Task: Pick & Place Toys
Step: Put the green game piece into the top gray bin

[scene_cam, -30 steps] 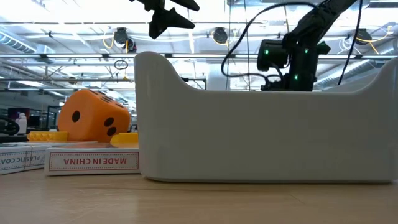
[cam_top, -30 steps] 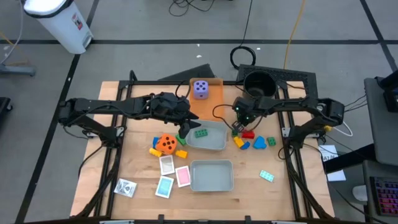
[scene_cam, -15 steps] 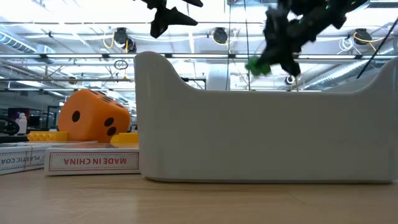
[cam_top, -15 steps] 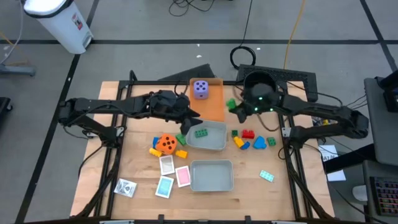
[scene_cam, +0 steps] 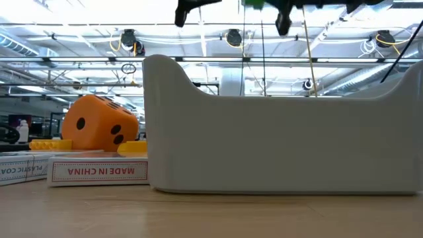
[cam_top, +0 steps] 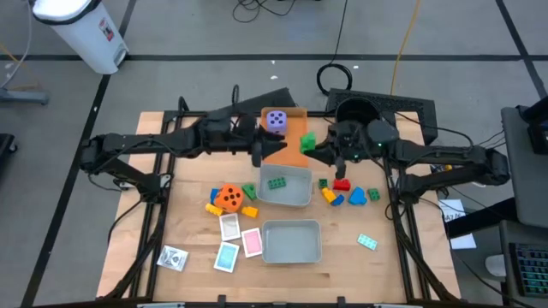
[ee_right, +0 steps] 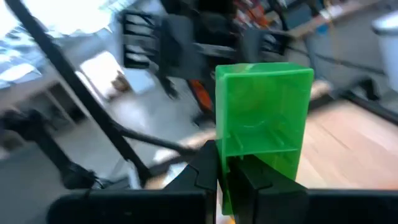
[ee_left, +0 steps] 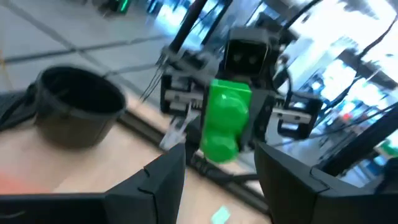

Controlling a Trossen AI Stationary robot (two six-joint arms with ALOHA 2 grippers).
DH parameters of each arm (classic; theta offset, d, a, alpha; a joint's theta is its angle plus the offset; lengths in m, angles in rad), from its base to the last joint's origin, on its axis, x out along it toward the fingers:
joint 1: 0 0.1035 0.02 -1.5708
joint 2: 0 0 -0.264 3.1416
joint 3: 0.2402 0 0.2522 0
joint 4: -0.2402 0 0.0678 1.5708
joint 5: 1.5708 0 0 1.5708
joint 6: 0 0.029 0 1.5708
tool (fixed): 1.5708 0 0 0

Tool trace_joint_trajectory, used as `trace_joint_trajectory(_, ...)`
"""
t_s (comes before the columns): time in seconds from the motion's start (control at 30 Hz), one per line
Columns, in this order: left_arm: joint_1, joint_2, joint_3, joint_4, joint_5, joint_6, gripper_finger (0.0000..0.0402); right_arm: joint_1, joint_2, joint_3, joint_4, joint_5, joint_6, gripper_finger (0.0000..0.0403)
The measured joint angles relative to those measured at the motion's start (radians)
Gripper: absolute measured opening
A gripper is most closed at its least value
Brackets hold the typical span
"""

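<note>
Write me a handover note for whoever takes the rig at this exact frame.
Right tool: shut on a green brick, raised over the orange tray.
Left tool: open, empty, facing that brick.
Done: one green brick lies in the far grey tray.
Left: orange die, cards, the other bricks on the table; purple die on the orange tray; near tray empty.
</note>
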State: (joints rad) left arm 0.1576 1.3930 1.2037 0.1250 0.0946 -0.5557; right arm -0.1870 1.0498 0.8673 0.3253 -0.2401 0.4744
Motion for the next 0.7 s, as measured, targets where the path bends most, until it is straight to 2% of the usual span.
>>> trace_joint_trajectory(0.27, 0.007, 0.001, 0.000, 0.087, 0.019, 0.019, 0.0198, 0.026, 0.067, 0.000, 0.208, 0.002, 0.041, 0.0010)
trace_joint_trajectory(0.53, 0.002, 0.026, 0.000, 0.162, 0.034, 0.014, 0.0198, 0.025, 0.146, 0.000, 0.338, 0.000, 0.096, 0.0010)
trace_joint_trajectory(0.7, -0.010, 0.045, 0.000, 0.188, 0.035, 0.027, 0.0198, 0.026, 0.177, 0.000, 0.359, -0.003, 0.120, 0.0011)
